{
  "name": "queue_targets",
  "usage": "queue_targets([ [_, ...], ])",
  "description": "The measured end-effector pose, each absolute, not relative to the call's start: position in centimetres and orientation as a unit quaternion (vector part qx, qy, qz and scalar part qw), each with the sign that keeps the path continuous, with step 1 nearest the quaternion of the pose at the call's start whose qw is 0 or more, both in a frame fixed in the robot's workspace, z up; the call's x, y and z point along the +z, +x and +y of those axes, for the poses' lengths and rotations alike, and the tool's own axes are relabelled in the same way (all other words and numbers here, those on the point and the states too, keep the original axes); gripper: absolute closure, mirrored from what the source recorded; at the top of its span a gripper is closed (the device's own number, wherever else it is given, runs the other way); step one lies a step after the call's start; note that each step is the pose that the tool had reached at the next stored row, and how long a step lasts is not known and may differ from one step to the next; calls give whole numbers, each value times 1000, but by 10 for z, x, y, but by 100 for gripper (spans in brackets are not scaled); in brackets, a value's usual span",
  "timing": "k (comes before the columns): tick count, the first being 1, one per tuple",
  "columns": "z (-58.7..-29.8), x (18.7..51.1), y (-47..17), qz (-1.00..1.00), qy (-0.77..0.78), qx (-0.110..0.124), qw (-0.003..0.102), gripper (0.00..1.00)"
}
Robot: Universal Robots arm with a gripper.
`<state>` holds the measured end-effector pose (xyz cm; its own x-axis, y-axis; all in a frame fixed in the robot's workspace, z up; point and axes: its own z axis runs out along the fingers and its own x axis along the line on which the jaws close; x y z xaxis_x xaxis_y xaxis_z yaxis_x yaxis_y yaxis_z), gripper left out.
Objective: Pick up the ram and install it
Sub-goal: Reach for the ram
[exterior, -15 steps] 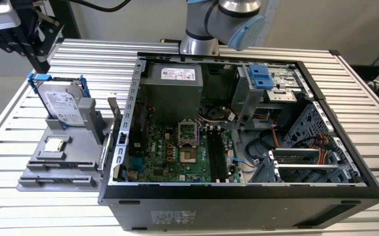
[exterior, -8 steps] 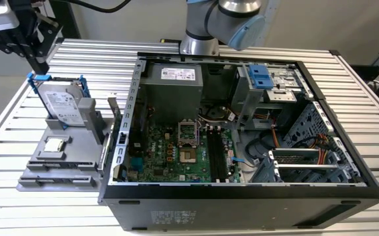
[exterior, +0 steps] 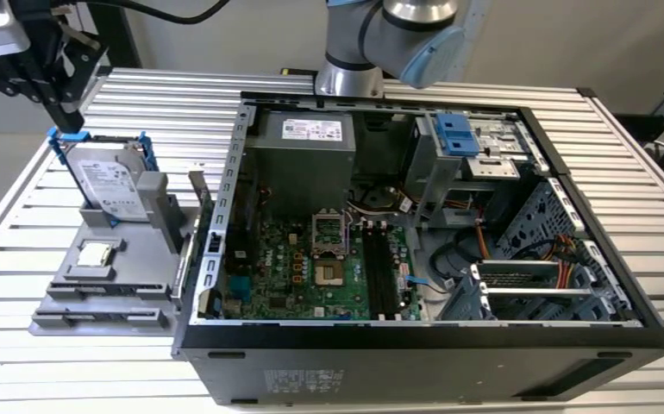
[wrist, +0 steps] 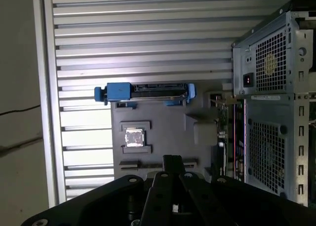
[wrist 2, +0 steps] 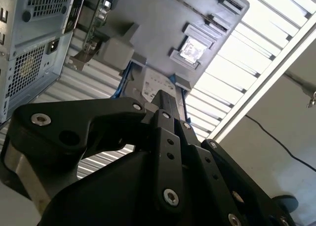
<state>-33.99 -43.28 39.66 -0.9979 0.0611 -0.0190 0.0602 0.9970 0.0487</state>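
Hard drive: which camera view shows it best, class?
The exterior view: the hard drive stands upright, its labelled face plain. The first wrist view shows its top edge; the second wrist view, a part behind the claw.

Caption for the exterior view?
Black robot hand poised above silver hard drive in blue bracket on grey parts tray, beside open computer case on slatted metal table.

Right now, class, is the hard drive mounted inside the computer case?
No, the hard drive stands upright in the gray holder, outside the computer case.
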Motion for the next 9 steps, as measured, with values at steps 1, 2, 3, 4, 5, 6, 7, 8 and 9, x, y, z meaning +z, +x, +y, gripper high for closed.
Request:
queue_targets([
  [1, -433, 397, -340, 999, 30, 24, 10, 100],
  [2, -434, 397, -340, 999, 30, 24, 10, 100],
  [3, -434, 397, -340, 999, 30, 24, 10, 100],
  [4, -435, 397, -340, 999, 30, 24, 10, 100],
  [5, -435, 397, -340, 999, 30, 24, 10, 100],
  [6, -435, 397, -340, 999, 30, 24, 10, 100],
  [7, -436, 397, -340, 999, 30, 24, 10, 100],
  [8, -436, 397, -340, 999, 30, 24, 10, 100],
  [9, -437, 397, -340, 999, 30, 24, 10, 100],
])
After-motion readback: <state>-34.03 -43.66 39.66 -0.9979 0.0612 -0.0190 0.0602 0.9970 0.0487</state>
